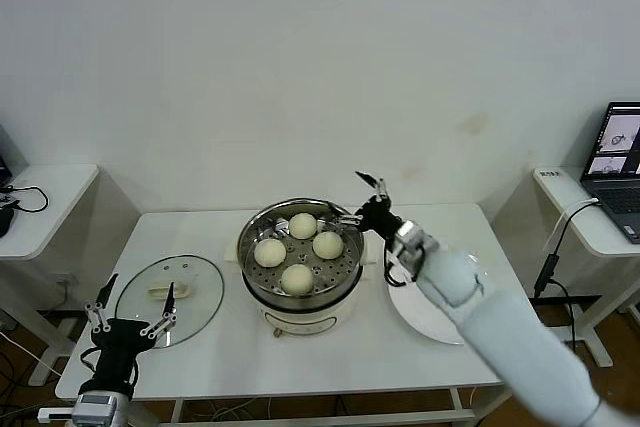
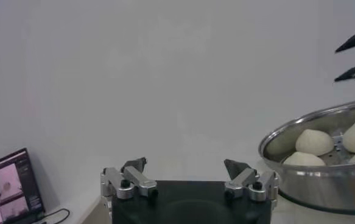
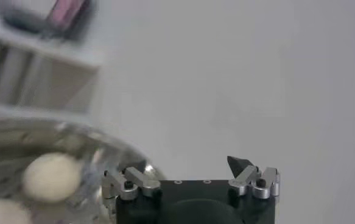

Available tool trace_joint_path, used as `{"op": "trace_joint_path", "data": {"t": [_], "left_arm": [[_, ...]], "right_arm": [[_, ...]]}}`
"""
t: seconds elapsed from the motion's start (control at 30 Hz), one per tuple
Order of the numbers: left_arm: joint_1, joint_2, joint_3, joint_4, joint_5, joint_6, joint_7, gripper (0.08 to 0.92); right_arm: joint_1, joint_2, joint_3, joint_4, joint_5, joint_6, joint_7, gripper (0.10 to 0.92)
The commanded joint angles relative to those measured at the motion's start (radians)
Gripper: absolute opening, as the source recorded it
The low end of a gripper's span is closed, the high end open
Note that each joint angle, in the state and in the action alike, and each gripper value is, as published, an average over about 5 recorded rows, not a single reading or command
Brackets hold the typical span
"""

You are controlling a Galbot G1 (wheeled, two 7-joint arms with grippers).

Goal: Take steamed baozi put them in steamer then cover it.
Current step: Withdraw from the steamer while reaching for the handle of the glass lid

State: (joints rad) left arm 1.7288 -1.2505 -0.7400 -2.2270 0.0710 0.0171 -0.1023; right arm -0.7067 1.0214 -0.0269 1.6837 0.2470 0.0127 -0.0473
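Observation:
The steel steamer [image 1: 345, 282] stands mid-table on its cream base, and several cream-white baozi [image 1: 302, 225] lie on its perforated tray. My right gripper [image 1: 355, 197] hovers open and empty just above the steamer's right rim; in its wrist view the gripper [image 3: 189, 165] has a baozi [image 3: 50, 176] below and beside it. The glass cover [image 1: 200, 307] lies flat on the table left of the steamer, handle up. My left gripper [image 1: 137, 299] stands open and empty over the cover's near edge. From the left wrist view, that gripper [image 2: 189, 167] faces the wall, with the steamer [image 2: 323, 182] and baozi [image 2: 314, 141] at the right edge.
A flat white plate [image 1: 410, 312] lies right of the steamer, partly under my right arm. Side tables flank the main table: cables [image 1: 20, 197] on the left one, a laptop [image 1: 620, 162] on the right one. A white wall is close behind.

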Motion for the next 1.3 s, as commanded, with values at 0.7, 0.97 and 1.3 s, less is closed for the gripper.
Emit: {"op": "trace_joint_path", "data": {"t": [0.7,0.97,1.3], "left_arm": [[-0.249,0.327,0.078,0.583,1.116,-0.161,0.041,0.823],[-0.409,0.330,0.125,0.722,1.146,-0.168,0.040,0.823],[-0.543,0.312,0.178,0.850,1.146,-0.172,0.045,0.823]], "right_arm": [[-0.952,0.466,0.919,0.297,-0.114,0.194,-0.041,0.822],[-0.965,0.484,0.928,0.295,-0.117,0.194,-0.034,0.823],[-0.953,0.508,0.912,0.269,-0.134,0.194,-0.026,0.823]]}}
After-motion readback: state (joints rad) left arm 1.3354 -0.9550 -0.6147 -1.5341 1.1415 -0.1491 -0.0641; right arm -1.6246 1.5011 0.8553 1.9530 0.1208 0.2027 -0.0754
